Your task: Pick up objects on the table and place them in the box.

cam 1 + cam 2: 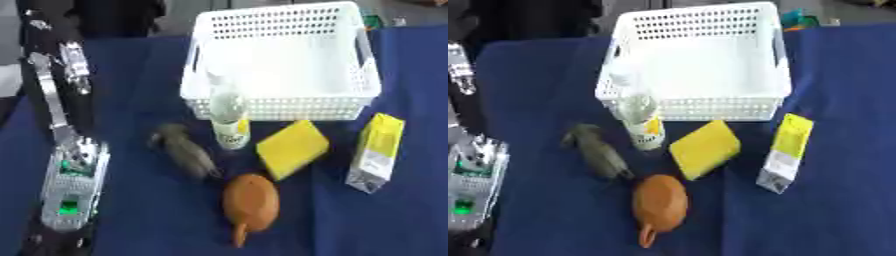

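Standing before basket (280, 107) – bottle (229, 117), possibly clear.

My way to the basket (280, 107) from the front is only partly blocked by the upright bottle (229, 117) just before its near wall. Sponge (292, 148), teapot (250, 201) and grey toy (185, 151) crowd the middle; the carton (376, 152) stands apart, with open cloth (140, 210) on the right.

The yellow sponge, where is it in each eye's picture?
Left eye view: the yellow sponge lies right of centre, just in front of the white basket.
Right eye view: it lies near the centre, still just in front of the basket.
Shared landmark: the clear bottle standing just left of it.
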You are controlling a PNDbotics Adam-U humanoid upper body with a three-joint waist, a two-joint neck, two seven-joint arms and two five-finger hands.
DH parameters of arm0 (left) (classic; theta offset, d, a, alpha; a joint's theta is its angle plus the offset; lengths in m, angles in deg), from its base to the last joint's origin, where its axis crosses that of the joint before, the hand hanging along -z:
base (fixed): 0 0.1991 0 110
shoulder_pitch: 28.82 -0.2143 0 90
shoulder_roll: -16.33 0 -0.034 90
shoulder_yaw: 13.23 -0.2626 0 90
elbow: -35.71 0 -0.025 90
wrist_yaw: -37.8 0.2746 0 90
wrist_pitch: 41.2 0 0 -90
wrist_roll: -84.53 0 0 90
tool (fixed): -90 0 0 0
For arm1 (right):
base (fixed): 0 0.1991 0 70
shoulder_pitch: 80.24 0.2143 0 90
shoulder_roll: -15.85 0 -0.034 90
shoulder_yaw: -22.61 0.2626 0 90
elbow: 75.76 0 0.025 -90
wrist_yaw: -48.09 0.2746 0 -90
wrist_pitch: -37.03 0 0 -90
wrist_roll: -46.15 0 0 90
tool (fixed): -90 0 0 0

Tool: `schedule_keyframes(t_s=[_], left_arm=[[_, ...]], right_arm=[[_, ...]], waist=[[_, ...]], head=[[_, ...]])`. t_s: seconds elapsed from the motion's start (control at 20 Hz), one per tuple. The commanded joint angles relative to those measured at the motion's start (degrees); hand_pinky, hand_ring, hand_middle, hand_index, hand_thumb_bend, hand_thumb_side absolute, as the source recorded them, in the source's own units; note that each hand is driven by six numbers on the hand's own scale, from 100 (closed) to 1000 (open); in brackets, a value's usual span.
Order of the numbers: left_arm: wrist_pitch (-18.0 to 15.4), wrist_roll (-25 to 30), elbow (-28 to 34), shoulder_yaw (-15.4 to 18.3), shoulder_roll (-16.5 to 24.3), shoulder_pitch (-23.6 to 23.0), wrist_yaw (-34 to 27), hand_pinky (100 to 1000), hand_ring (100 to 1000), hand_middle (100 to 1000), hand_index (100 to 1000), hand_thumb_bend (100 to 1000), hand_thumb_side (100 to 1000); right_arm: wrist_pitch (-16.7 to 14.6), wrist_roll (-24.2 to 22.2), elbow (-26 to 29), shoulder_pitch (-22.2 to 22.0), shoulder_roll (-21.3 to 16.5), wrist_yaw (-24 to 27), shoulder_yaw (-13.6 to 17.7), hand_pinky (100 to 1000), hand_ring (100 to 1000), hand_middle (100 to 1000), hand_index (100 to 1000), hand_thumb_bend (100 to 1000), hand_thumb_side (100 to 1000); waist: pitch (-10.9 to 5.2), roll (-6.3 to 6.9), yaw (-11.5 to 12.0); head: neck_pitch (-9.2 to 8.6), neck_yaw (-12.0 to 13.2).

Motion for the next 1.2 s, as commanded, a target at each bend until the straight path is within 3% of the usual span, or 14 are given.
schedule_keyframes(t_s=[0.05,0.2,0.35,0.6,0.65,0.85,1.2], left_arm=[[-0.36,1.02,0.8,-0.99,1.39,2.17,-0.34,803,835,823,855,100,875],[-1.19,1.99,0.8,-2.12,2.97,4.76,-0.62,801,837,826,860,100,864],[-1.54,2.53,0.8,-2.59,3.53,5.88,-0.77,791,835,822,854,100,865],[-1.6,3.48,0.8,-3.0,3.3,5.86,-0.76,788,834,821,852,100,867],[-1.59,3.6,0.8,-3.02,3.27,5.8,-0.69,787,833,821,853,100,866],[-1.38,3.63,0.8,-2.94,3.22,5.47,0.29,789,835,831,868,100,855],[-2.25,0.89,0.8,-2.69,3.63,5.25,6.09,800,844,861,908,100,836]], right_arm=[[-0.86,-0.76,0.65,1.69,-0.96,0.6,-0.87,825,835,844,881,100,975],[-1.98,-1.71,0.65,2.91,-0.42,0.47,-2.3,827,840,840,878,100,980],[-0.99,-3.66,0.65,3.9,0.0,-1.51,-3.11,826,851,849,878,100,1000],[5.46,-14.66,0.65,6.87,0.88,-10.14,-5.7,816,848,852,870,100,1000],[6.35,-17.13,0.65,7.37,1.13,-11.85,-6.22,813,845,859,875,138,1000],[8.0,-27.49,0.65,9.47,2.47,-18.2,-8.4,812,849,863,871,143,1000],[9.04,-33.76,0.65,10.64,4.57,-21.98,-9.98,813,860,870,872,136,1000]], waist=[[-1.94,-0.33,0.21],[-2.56,-0.46,0.32],[-2.95,-0.59,0.25],[-3.72,-1.15,-0.04],[-3.86,-1.27,-0.09],[-4.64,-1.97,-0.12],[-5.63,-2.54,0.22]], head=[[0.16,-0.97],[-1.01,-1.88],[-2.05,-2.66],[-2.61,-3.36],[-2.72,-3.46],[-3.17,-3.9],[-3.83,-4.31]])
